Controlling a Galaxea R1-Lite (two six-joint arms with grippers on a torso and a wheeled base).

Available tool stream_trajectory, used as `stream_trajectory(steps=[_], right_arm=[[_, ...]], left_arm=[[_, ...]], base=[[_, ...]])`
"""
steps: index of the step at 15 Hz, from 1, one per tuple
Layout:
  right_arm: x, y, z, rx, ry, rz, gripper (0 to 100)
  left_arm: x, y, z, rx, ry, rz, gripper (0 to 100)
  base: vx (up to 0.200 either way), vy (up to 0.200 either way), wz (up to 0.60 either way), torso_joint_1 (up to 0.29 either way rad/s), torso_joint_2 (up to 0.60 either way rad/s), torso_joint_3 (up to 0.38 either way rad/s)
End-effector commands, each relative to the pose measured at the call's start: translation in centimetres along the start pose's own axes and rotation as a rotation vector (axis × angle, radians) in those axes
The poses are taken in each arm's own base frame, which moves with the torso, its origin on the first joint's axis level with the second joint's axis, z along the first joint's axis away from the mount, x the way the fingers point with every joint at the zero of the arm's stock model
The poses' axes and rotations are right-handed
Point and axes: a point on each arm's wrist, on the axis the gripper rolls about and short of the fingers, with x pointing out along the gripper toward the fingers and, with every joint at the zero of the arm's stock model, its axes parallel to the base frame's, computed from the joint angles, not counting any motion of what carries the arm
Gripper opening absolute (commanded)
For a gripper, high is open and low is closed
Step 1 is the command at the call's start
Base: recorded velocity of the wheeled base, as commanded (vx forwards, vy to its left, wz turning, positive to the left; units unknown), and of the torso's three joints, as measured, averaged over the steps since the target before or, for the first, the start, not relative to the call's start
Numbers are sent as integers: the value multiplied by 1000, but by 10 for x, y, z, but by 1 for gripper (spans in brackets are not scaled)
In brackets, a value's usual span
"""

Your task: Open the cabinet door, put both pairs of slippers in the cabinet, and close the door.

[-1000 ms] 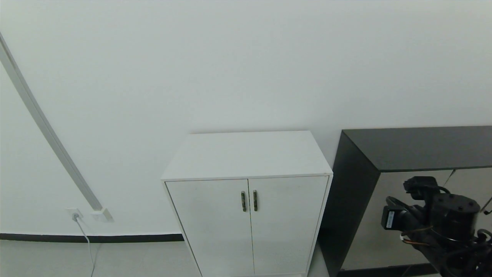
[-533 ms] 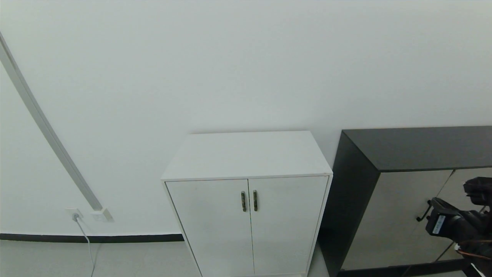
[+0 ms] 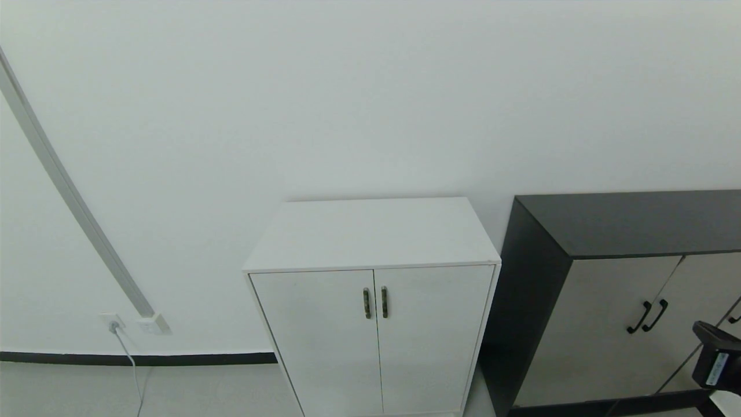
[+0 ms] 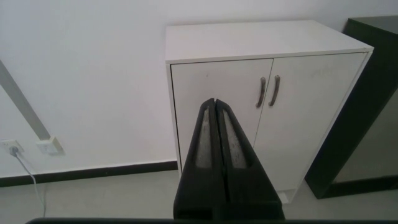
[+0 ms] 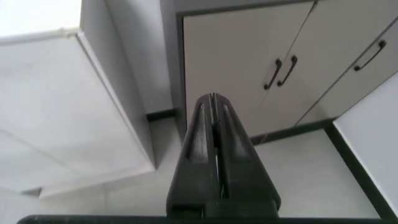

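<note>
Compared with one second ago, my right arm (image 3: pixel 718 362) has gone up and to the right. Before, it covered the grey doors at the lower right of the head view; now just a small black piece of it shows at the lower right edge, and the two curved black handles (image 3: pixel 648 316) behind it are uncovered. The rest has not changed.

The white cabinet (image 3: pixel 370 301) stands in the lower middle of the head view, with its back against the plain white wall (image 3: pixel 370 98). It is a box shape with a flat, smooth, matte top. Both its doors are shut, and two slim dark bar handles (image 3: pixel 375 302) stand upright side by side where the doors meet.

Just beside it on the right stands a low dark cabinet (image 3: pixel 608 226) with a black top and side and pale grey fronts.

At the lower left, a white socket (image 3: pixel 111 321) holds a plug with a thin cable hanging down, and a grey strip (image 3: pixel 69 191) runs slanted up the wall.

My left end effector (image 4: pixel 215 102) has its two long black fingers pressed together and holds nothing; it points at the white cabinet. My right end effector (image 5: pixel 213 98) is also together and holds nothing, pointing at the dark cabinet's base.
</note>
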Motion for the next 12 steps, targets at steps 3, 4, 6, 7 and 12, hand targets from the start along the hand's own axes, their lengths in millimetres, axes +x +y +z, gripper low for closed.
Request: stream_trajectory(steps=[3, 4, 6, 7, 12], right_arm=[[-40, -14, -2, 11, -26, 58, 0], [-50, -17, -5, 10, -26, 73, 0], [-68, -23, -12, 12, -35, 109, 0], [-77, -27, -17, 13, -37, 123, 0], [-114, -38, -57, -100, -3, 298, 0]], left_arm=[[0, 0, 0, 0, 0, -1, 0], [0, 0, 0, 1, 0, 0, 0], [0, 0, 0, 1, 0, -1, 0], [0, 0, 0, 1, 0, 0, 0], [0, 0, 0, 1, 0, 0, 0]], base=[[0, 0, 0, 0, 0, 0], [0, 0, 0, 0, 0, 0], [0, 0, 0, 0, 0, 0], [0, 0, 0, 0, 0, 0], [0, 0, 0, 0, 0, 0]])
